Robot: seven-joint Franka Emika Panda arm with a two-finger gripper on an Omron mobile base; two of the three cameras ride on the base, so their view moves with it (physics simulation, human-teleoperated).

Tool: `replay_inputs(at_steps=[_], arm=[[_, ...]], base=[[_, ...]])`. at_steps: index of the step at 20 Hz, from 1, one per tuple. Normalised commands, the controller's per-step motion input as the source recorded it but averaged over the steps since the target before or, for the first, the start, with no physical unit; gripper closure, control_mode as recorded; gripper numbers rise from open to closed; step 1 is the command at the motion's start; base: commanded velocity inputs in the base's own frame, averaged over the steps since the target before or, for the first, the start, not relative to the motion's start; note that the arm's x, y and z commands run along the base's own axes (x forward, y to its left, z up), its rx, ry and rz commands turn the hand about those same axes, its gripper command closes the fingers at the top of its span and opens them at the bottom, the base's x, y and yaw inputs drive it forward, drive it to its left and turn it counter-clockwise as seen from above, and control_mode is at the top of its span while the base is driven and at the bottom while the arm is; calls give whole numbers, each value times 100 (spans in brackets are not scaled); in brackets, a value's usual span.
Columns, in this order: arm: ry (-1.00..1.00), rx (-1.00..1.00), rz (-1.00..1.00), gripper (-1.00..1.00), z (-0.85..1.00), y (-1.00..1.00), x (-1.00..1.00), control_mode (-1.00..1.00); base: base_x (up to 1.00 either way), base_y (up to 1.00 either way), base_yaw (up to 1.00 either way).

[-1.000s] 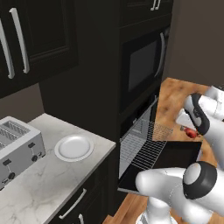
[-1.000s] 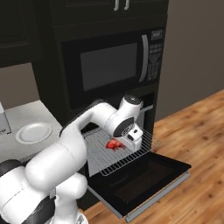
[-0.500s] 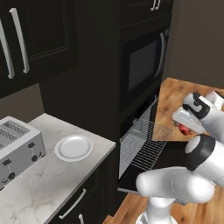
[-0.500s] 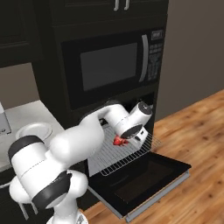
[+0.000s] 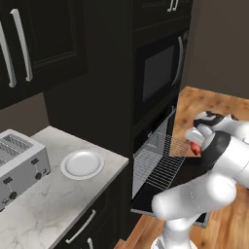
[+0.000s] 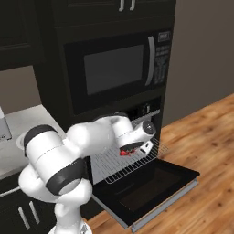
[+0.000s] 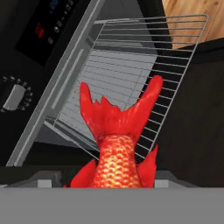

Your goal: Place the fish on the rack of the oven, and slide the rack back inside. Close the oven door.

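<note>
Clamped between our jaws is the small red-orange fish (image 7: 117,148), its scaled body running down toward the fingers and its forked tail fanning up and away from them. From the right base camera we see our two-finger gripper (image 6: 135,148) at the end of the white arm, with the fish showing as a red sliver under the hand. From the left base camera the fish is a small red patch tucked against the gripper (image 5: 195,146).

Taking the flat silvery wire rack (image 7: 131,78) as our landmark: the fish hangs higher than it, but still out in front of its front edge, over the open door. The rack is pulled out of the black built-in wall oven (image 6: 146,112) and juts forward over the flat black oven door (image 6: 151,185), which lies dropped open beneath the rack with its silver bar handle along the front edge. Behind and above the rack sits the oven's control strip with a round grey knob (image 7: 14,96). Higher above the rack is a black microwave-like unit with a dark window and vertical handle (image 6: 116,68).

Well to the left of the rack, a pale marble counter (image 5: 53,194) carries a round white plate (image 5: 82,164) and, farther still from the rack, a silver slotted toaster (image 5: 19,165).
</note>
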Motion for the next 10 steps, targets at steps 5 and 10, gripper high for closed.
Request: replay_inputs(at_steps=[5,10], arm=[[-11,0,0,100,-53,0,43,-100],[-7,0,0,100,-44,0,41,-100]], base=[[0,0,0],[0,0,0]])
